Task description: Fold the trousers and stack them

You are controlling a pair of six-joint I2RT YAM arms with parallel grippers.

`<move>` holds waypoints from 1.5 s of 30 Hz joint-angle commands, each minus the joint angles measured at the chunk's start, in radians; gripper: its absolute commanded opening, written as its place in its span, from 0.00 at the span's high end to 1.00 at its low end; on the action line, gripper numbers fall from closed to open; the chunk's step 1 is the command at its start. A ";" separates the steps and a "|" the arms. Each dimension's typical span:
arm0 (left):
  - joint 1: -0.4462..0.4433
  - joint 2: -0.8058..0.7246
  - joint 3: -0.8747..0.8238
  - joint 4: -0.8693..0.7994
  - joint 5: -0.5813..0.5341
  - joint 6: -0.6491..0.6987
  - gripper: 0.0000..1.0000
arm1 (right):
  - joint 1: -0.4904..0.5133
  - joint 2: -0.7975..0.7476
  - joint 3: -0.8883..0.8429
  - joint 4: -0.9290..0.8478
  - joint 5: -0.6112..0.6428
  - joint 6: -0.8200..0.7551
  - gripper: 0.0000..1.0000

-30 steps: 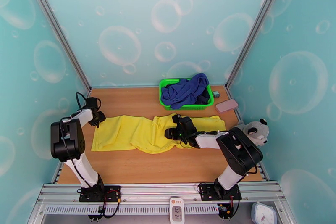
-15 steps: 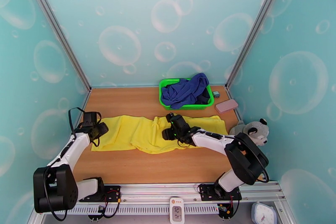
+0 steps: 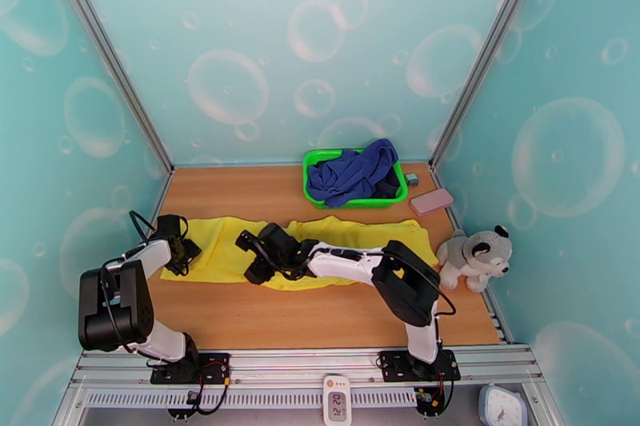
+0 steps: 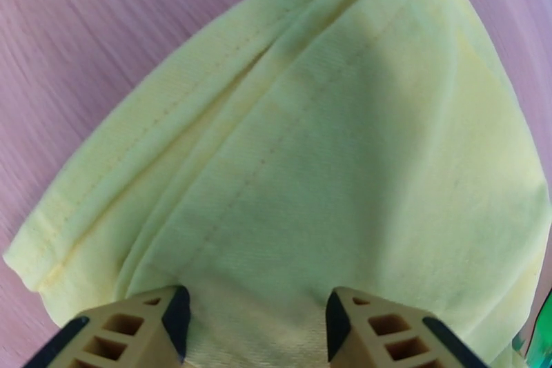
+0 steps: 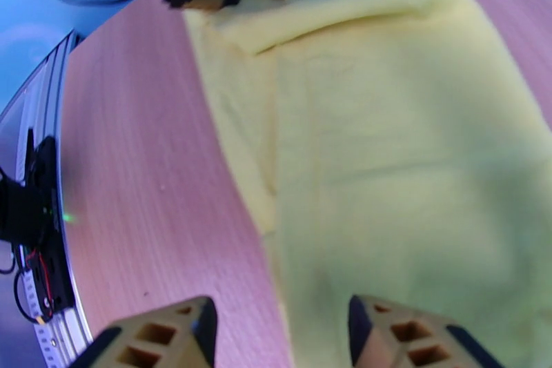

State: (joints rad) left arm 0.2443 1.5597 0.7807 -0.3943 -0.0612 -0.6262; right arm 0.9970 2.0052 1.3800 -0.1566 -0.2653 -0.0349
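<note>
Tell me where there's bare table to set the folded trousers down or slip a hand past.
Two bare strips of table: the wide near one between the trousers and the front rail, and the far-left one between trousers, back wall and green basket. Crowded at far right: basket, pink case, plush toy.
</note>
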 commanded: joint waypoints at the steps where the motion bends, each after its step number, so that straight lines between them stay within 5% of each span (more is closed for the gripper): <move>1: 0.011 0.029 -0.037 -0.001 0.049 -0.031 0.42 | 0.013 0.088 0.128 -0.076 0.010 -0.122 0.45; 22: 0.121 -0.115 -0.025 -0.059 0.092 0.015 0.37 | 0.060 0.365 0.432 -0.225 0.246 -0.184 0.48; 25: 0.136 -0.086 -0.029 -0.051 0.106 0.006 0.37 | 0.051 0.365 0.432 -0.224 0.265 -0.173 0.55; 28: 0.138 -0.059 -0.055 -0.020 0.115 -0.033 0.37 | 0.038 0.358 0.438 -0.230 0.259 -0.161 0.73; 34: 0.151 -0.010 -0.069 0.020 0.016 -0.100 0.37 | 0.034 0.285 0.375 -0.195 0.252 -0.156 0.91; 38: 0.174 0.015 -0.040 0.019 -0.035 -0.097 0.37 | 0.043 0.191 0.255 -0.111 0.239 -0.157 0.89; 45: 0.218 0.060 -0.013 0.012 -0.071 -0.078 0.37 | 0.047 0.119 0.139 -0.069 0.208 -0.156 0.70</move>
State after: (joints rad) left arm 0.4347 1.5684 0.7822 -0.3668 -0.0544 -0.7113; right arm 1.0489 2.1540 1.5452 -0.2283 -0.0547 -0.1955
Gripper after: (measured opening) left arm 0.631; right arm 0.294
